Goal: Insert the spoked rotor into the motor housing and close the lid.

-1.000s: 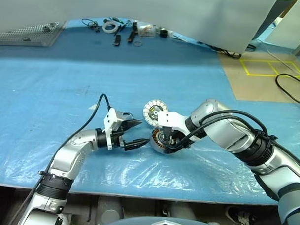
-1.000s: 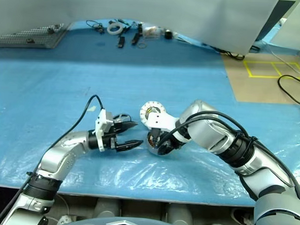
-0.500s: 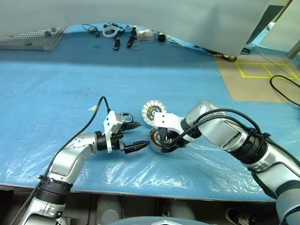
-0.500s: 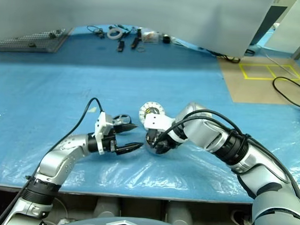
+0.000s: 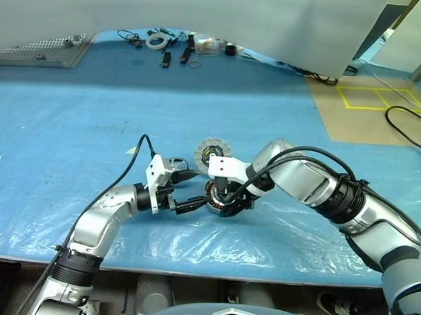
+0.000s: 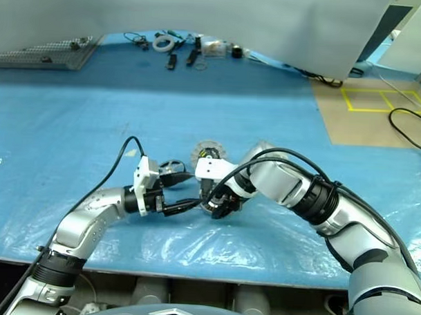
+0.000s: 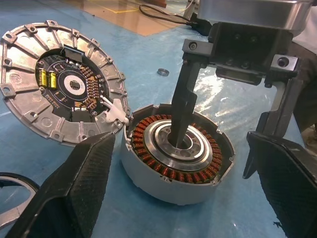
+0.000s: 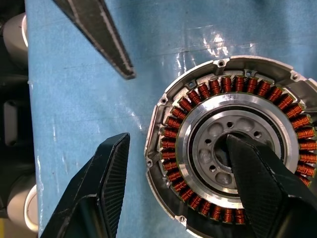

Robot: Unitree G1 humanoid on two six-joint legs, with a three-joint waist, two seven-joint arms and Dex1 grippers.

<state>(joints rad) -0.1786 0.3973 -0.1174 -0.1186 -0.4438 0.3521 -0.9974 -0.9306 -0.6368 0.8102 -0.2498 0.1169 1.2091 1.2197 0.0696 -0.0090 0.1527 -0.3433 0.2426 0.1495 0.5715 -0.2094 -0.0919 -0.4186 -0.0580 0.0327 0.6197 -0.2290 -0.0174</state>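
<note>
The motor housing (image 7: 176,151) is straddled on the tabletop (image 5: 73,125) by the spread right tool (image 8: 173,188), one finger in its hub, nothing gripped; the left tool (image 5: 187,189) is released, while spoked rotor (image 6: 170,166) and lid (image 7: 62,87) are left unfitted alongside.

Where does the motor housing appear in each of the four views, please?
Left eye view: motor housing at centre, under the right gripper.
Right eye view: centre, mostly hidden by that gripper.
Left wrist view: lower centre.
Right wrist view: right half.
Shared landmark: its copper windings.
</note>
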